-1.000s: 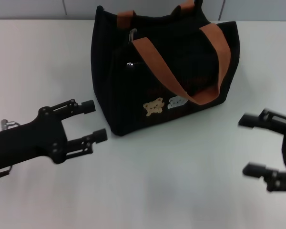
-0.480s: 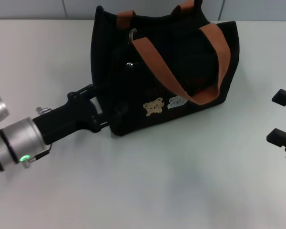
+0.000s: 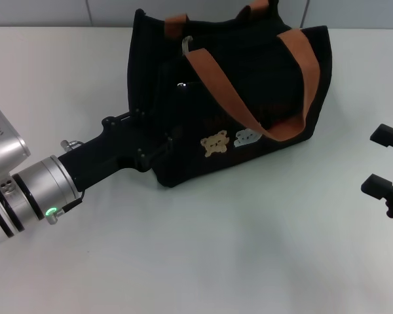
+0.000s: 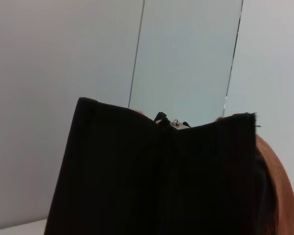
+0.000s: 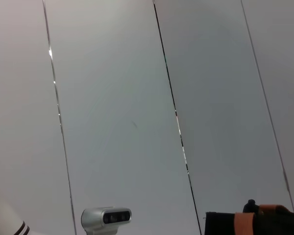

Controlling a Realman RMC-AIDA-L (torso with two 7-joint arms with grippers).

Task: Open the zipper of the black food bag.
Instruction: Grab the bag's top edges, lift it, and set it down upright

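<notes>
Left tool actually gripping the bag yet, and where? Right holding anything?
The left tool is pressed against the lower end panel of the black food bag, but whether it grips the fabric cannot be told. The right tool is open off to the side, holding nothing.

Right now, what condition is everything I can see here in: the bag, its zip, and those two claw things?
black food bag: upright on the table, near handle flopped over its front.
zipper: silver pull at the bag's left end; looks unopened.
left gripper: pressed against the bag's left end, low down.
right gripper: open, off to the right, touching nothing.
</notes>
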